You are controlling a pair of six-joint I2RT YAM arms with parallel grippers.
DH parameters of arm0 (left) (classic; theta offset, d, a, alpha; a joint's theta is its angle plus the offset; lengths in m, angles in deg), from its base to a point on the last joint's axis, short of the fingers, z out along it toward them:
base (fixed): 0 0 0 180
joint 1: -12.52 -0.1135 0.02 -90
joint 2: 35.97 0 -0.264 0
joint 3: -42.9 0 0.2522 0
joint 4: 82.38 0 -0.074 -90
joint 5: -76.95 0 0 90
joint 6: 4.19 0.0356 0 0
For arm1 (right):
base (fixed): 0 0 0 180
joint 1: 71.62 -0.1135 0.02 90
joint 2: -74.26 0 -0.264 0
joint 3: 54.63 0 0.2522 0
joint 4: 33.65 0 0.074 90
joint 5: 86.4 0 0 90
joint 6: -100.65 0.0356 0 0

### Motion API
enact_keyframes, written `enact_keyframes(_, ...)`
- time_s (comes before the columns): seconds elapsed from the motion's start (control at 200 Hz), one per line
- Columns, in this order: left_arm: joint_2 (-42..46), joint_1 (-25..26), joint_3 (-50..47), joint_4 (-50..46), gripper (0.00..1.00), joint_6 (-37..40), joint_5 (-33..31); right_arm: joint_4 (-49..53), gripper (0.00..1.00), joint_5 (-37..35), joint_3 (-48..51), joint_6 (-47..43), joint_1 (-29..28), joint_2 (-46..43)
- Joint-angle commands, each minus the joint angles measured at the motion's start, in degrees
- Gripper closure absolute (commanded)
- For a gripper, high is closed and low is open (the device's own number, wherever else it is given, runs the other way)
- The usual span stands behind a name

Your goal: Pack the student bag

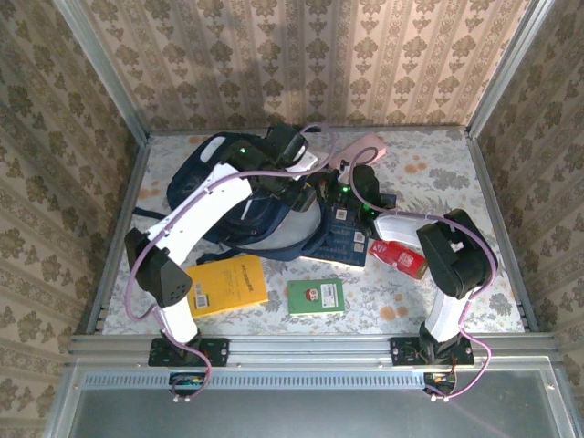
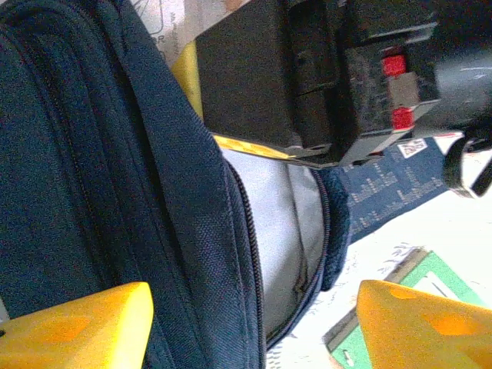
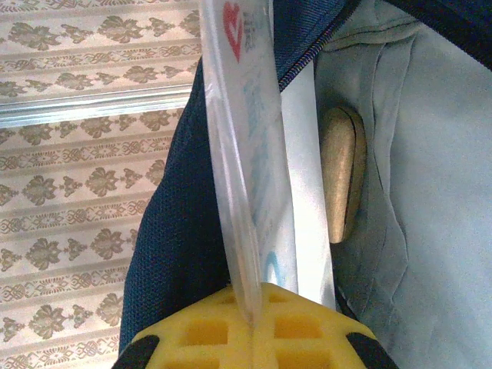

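Student bag (image 1: 196, 182): It lay toward the back of the table (image 1: 438, 182), left of the middle. Its big zip was open and the pale grey inside showed.
Left gripper (image 2: 254, 330): It was at the bag's open edge. Its yellow fingers (image 2: 77, 327) stood wide apart. The dark edge of the bag ran between them but was not pinched. It held nothing.
Right gripper (image 3: 250, 330): Its jaws were closed tight on a thin plastic sheet (image 3: 231, 154) with a red heart and blue print on it.
Where the sheet was: It stood on its edge right at the mouth of the bag, beside the zip. I think it was partway in, not all the way.
Already inside: A small wooden thing (image 3: 342, 173) sat against the grey lining. I could not tell what it was.
Not packed yet: A yellow book (image 1: 226, 285) and a green book (image 1: 316, 296) lay flat in front of the bag, near the arms. A red packet (image 1: 399, 257) lay by the right arm, just beside the bag's front. A dark blue book-like thing and a pink box lay to the right of the bag.
How far along: I think the job was near the middle. One thing looked packed, one was going in, and at least five waited outside.
Left to do: The sheet needed to slide in and be let go. Then the things outside had to go in. Maybe the zip had to be closed last.
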Motion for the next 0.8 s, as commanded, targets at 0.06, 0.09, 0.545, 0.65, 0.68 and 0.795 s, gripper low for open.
enact_keyframes(0.06,-3.0,1.4,-0.8,-0.2,0.29,1.8,-8.3,-8.2,1.0,-0.5,-0.5,2.1,-0.8,-2.9)
enact_keyframes(0.09,-3.5,1.7,-0.5,-0.3,0.29,2.0,-9.4,-8.2,1.0,-0.6,-0.5,2.2,-0.9,-2.9)
enact_keyframes(0.545,-0.3,1.0,2.5,-1.3,1.0,5.0,-11.8,-5.5,1.0,-2.2,1.2,-0.7,-1.2,-4.6)
enact_keyframes(0.65,2.1,-0.6,3.7,-1.9,1.0,5.0,-11.8,-2.0,1.0,-2.8,2.4,-3.5,-1.3,-5.9)
enact_keyframes(0.68,2.8,-1.0,4.0,-1.8,1.0,5.1,-12.2,-0.8,1.0,-3.2,3.0,-4.6,-1.3,-6.4)
enact_keyframes(0.795,5.0,-1.9,5.0,-1.6,1.0,5.9,-15.2,1.4,1.0,-4.9,5.2,-8.0,-2.1,-7.3)
